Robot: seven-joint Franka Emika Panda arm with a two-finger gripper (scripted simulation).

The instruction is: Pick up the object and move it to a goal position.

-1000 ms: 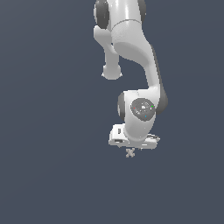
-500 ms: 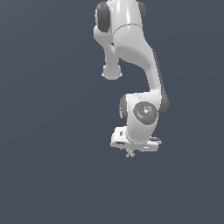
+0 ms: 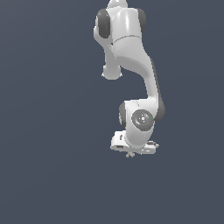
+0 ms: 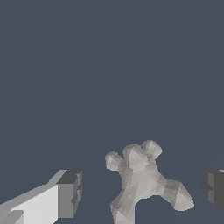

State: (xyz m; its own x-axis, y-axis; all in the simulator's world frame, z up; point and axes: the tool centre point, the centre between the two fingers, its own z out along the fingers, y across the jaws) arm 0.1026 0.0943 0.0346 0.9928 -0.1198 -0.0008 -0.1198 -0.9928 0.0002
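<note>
while the gripper (image 4: 140, 192) hangs low with its fingers (image 4: 70, 194) spread, the object (image 4: 142, 181) sits between them, untouched — tiny, knobby, probably light and rigid. best pinched across its thick middle — the stubby arms look likely to slip or twist.

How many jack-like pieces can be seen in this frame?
1. The jack-like piece lies between the open gripper fingers in the wrist view; the exterior view shows it only as a speck under the hand. Others might sit out of frame, but none show.
</note>
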